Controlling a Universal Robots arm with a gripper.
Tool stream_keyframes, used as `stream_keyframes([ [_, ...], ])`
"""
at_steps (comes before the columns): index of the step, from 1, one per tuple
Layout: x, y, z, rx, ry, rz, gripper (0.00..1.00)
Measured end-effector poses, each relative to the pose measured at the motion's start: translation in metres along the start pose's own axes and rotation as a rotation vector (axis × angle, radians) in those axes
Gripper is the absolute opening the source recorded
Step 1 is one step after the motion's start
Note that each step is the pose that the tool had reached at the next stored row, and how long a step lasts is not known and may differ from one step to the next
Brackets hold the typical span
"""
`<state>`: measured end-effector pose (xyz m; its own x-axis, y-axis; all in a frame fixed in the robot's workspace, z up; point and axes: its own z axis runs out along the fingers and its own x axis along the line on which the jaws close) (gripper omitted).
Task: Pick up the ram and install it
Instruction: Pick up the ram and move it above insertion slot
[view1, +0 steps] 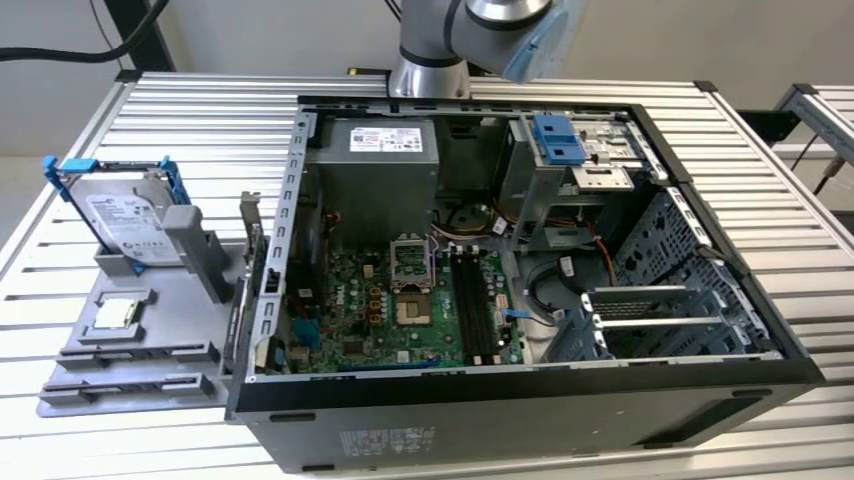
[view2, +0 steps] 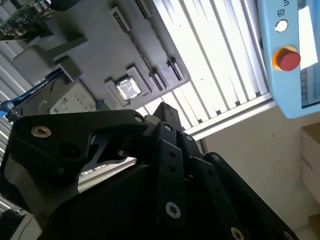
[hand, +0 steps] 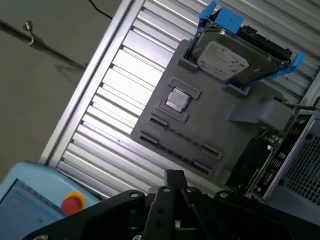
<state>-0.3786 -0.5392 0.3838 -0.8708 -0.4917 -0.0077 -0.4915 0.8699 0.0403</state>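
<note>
Ram (view1: 470, 300): best guess is dark long strip on edge in long groove of grey tray, outside open case (view1: 534, 395); stick or bare groove, cannot tell. Long axis runs across tray, ends pointing left and right in exterior view. Tray (hand: 215, 120) outside case, on exterior view's left: long grooves, drive (hand: 225, 57) and chip (hand: 177, 100) on it. Arm (view1: 434, 50) above case's far wall. Gripper (hand: 174, 182) high, well apart from ram, wrist cameras facing tray; fingers pressed together
</note>
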Motion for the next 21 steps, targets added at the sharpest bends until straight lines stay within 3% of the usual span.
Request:
stream_keyframes([
  [21, 0.0000, 0.0000, 0.0000, -0.0004, 0.0107, -0.242, 0.00],
])
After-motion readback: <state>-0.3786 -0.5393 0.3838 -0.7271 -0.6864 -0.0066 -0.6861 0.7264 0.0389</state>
